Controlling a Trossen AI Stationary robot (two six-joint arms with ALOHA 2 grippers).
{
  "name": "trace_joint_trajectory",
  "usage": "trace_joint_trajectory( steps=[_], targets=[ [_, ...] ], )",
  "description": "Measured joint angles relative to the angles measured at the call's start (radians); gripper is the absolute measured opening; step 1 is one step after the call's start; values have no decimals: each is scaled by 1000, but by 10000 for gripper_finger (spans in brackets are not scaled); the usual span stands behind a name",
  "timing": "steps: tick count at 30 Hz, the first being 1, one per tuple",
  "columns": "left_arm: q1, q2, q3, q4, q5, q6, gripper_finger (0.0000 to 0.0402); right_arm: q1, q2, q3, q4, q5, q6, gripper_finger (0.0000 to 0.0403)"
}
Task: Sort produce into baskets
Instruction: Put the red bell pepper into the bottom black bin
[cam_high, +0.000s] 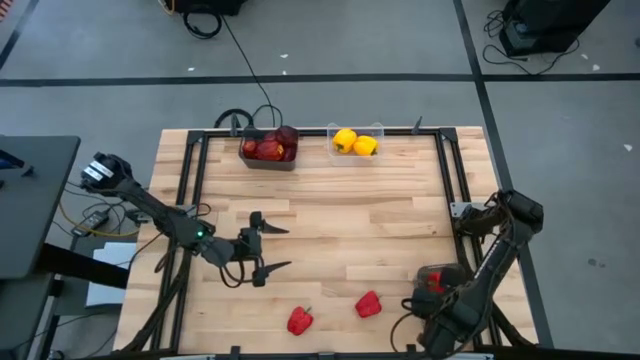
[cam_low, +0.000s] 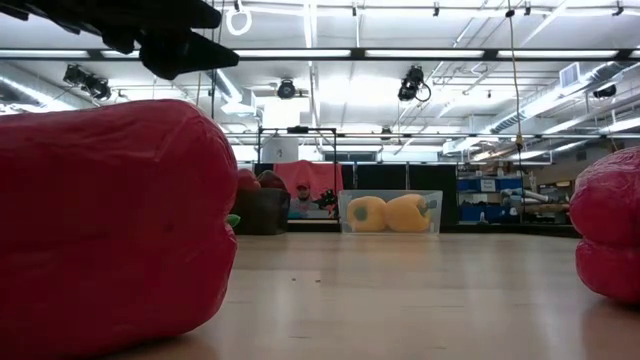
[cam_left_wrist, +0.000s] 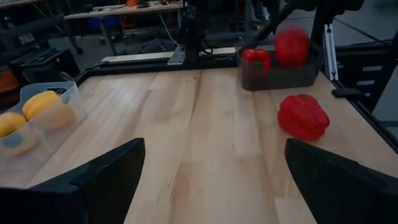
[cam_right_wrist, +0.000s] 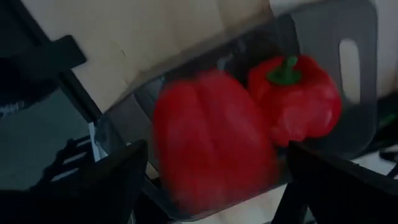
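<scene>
Dark grey opaque bin (cam_high: 268, 155) at the table's (cam_high: 340, 230) far edge holds dark maroon round fruits (cam_high: 285, 137). The clear plastic bin (cam_high: 357, 147) beside it holds two yellow bell peppers (cam_high: 354, 142). A grey bin (cam_right_wrist: 348, 56) under the right gripper (cam_right_wrist: 211, 186) has two red bell peppers (cam_right_wrist: 298, 99); that gripper's fingers are spread, holding nothing. Left gripper (cam_high: 268, 247) is wide open, empty, over mid-table. Two loose red peppers (cam_high: 300, 320) lie at the near edge.

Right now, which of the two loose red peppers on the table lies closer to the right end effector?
The red pepper nearer the right end effector; the other pepper lies farther left.
</scene>
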Motion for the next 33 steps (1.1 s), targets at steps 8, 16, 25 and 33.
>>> trace_joint_trajectory(
  steps=[8, 16, 25, 33],
  targets=[
    [-16, 4, 0, 8, 0, -3, 392, 33, 1, -7, -48, 21, 185, 384],
    [-31, 4, 1, 23, 0, -3, 392, -22, 1, -7, 73, 303, 85, 373],
    [-35, 4, 1, 0, 27, -10, 392, -144, 11, -22, 349, 420, -367, 377],
    [-80, -70, 1, -38, -259, -39, 392, -232, 96, -31, 409, 375, -585, 386]
  ],
)
